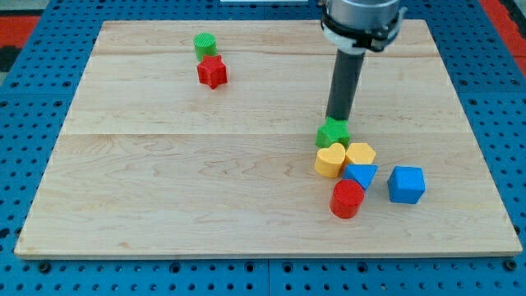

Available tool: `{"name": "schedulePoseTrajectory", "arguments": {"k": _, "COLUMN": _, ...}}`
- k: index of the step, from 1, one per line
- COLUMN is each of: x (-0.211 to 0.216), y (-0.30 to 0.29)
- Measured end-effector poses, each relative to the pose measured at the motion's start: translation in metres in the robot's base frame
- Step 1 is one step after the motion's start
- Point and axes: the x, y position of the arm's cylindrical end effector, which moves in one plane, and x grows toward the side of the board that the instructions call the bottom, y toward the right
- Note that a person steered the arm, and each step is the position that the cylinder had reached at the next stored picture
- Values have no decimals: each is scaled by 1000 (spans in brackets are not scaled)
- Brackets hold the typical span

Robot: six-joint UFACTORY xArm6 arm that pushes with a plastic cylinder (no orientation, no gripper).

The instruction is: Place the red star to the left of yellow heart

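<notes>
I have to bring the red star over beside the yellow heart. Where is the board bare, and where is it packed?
Bare: the wide stretch between the red star and the yellow heart, including the heart's left side, and the view's whole bottom left. Packed: my tip at the green star, with heart, yellow hexagon, blue triangle and red cylinder touching.

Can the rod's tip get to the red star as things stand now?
Probably yes. My tip sits at the green star, far right of the red star. Bare board lies between; only the green cylinder touches it, behind.
</notes>
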Motion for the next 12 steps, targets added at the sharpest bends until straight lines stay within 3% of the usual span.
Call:
{"name": "schedulePoseTrajectory", "arguments": {"k": 1, "x": 6, "y": 3}}
{"name": "schedulePoseTrajectory", "arguments": {"k": 2, "x": -26, "y": -34}}
{"name": "schedulePoseTrajectory", "arguments": {"k": 4, "x": -26, "y": -229}}
{"name": "schedulePoseTrajectory", "arguments": {"k": 5, "x": -59, "y": -295}}
{"name": "schedulePoseTrajectory", "arguments": {"k": 6, "x": -124, "y": -300}}
{"name": "schedulePoseTrajectory", "arguments": {"k": 7, "x": -136, "y": -248}}
{"name": "schedulePoseTrajectory", "arguments": {"k": 10, "x": -120, "y": -234}}
{"name": "schedulePoseTrajectory", "arguments": {"k": 12, "x": -144, "y": -171}}
